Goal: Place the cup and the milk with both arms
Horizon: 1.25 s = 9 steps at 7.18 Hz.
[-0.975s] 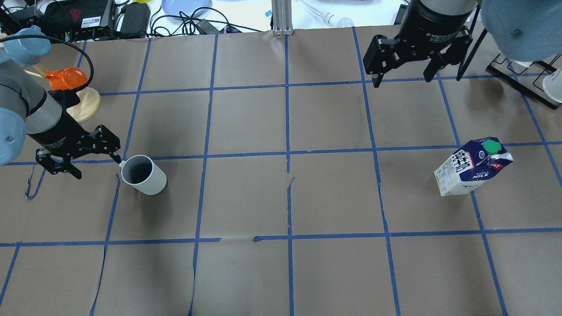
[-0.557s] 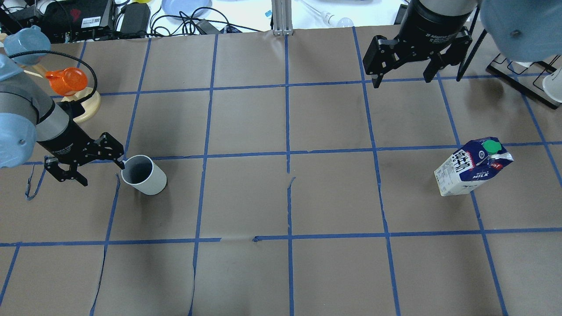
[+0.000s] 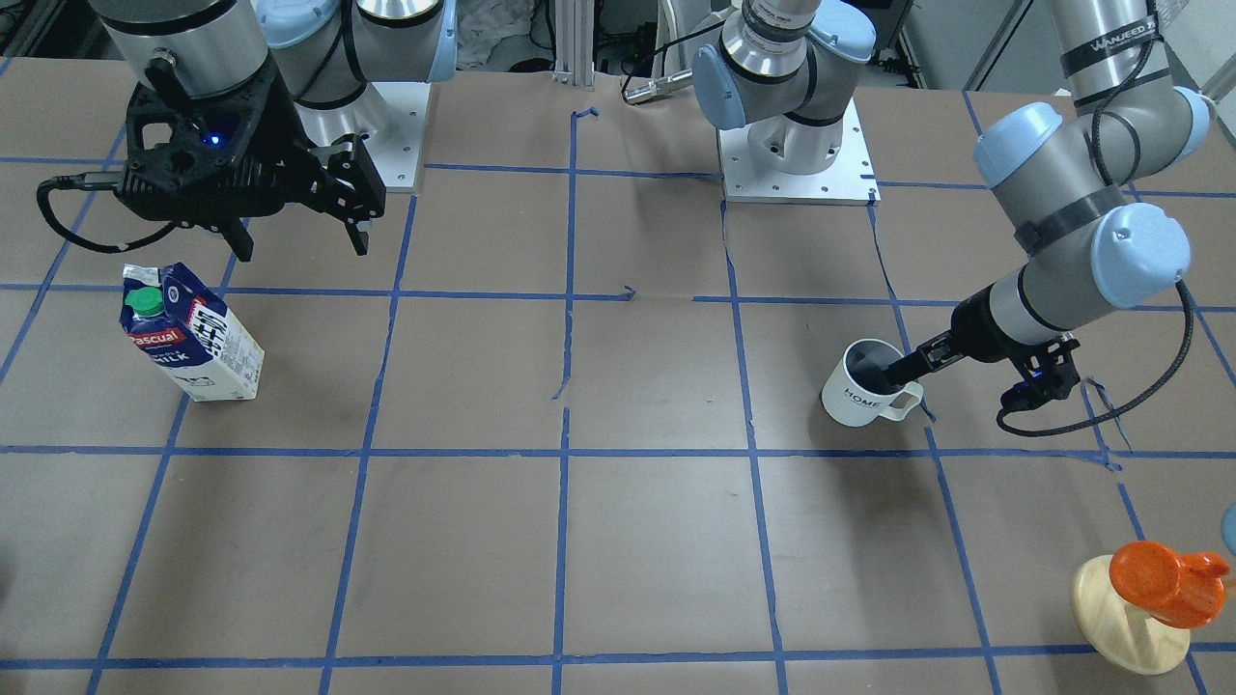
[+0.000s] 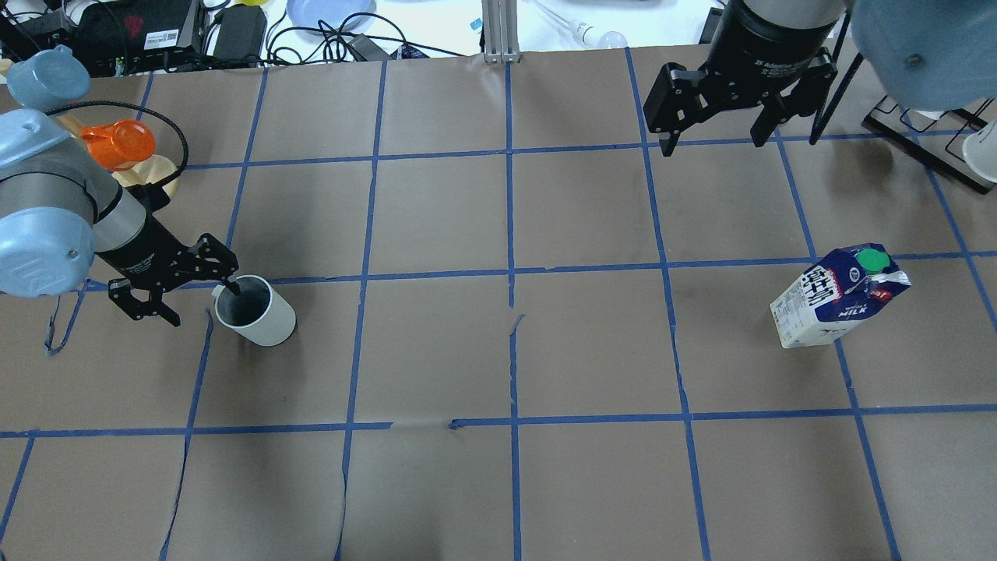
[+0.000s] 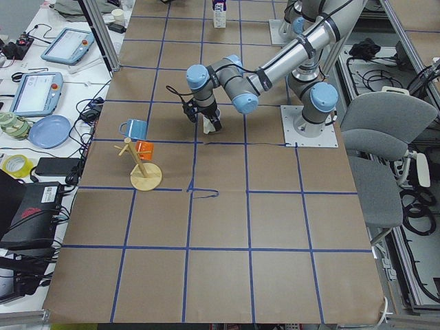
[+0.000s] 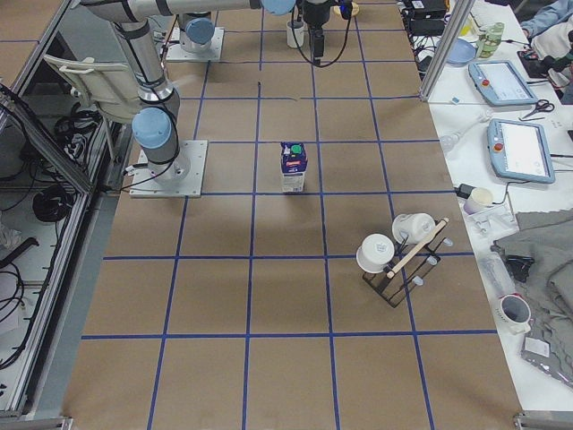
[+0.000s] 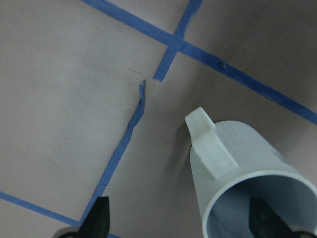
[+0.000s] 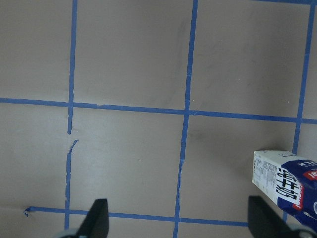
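The white cup [image 4: 263,318] stands upright at the table's left, handle towards my left gripper; it also shows in the front view [image 3: 856,398] and the left wrist view [image 7: 247,173]. My left gripper [image 4: 201,302] is open and low. One finger [image 4: 232,285] is inside the rim and the other is outside, beyond the handle [image 7: 208,144]. The milk [image 4: 837,300] stands upright at the right, also in the front view [image 3: 198,343] and at the right wrist view's edge [image 8: 285,184]. My right gripper [image 4: 713,139] is open, raised, and apart from the carton.
An orange cup on a wooden stand [image 4: 117,144] and a blue mug [image 4: 47,74] are behind my left arm. A black rack with white cups [image 6: 398,255] stands at the far right. Cables and a blue plate [image 4: 327,12] lie beyond the far edge.
My left gripper has moved down at the cup; one finger that was beside the handle is now inside the rim. The right gripper, cup and milk have not moved.
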Each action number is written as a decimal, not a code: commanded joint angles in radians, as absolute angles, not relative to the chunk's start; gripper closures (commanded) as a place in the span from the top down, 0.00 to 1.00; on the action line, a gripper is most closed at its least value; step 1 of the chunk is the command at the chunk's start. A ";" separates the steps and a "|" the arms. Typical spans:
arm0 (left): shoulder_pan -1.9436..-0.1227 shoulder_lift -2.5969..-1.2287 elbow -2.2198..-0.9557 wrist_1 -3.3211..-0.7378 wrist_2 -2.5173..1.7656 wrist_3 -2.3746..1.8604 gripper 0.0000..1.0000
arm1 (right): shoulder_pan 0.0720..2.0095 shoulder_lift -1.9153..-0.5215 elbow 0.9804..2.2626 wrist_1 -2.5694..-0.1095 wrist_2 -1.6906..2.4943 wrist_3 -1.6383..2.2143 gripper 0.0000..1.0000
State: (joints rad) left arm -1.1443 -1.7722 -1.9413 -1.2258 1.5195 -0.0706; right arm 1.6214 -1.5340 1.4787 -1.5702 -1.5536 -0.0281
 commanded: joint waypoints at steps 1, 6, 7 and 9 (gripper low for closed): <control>-1.147 -1.778 -1.945 -1.235 1.514 -0.109 1.00 | 1.621 -1.534 1.479 -1.571 -1.552 -0.028 1.00; -1.146 -1.812 -1.968 -1.230 1.506 -0.112 0.04 | 1.621 -1.534 1.477 -1.571 -1.552 -0.028 1.00; -1.146 -1.812 -1.971 -1.235 1.505 -0.135 0.00 | 1.621 -1.534 1.476 -1.571 -1.552 -0.028 1.00; -1.149 -1.801 -1.964 -1.233 1.503 -0.201 0.00 | 1.621 -1.534 1.476 -1.571 -1.552 -0.028 1.00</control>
State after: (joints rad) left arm -1.1465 -1.8081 -1.9670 -1.2331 1.5046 -0.1735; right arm 1.6214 -1.5340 1.4760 -1.5708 -1.5524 -0.0276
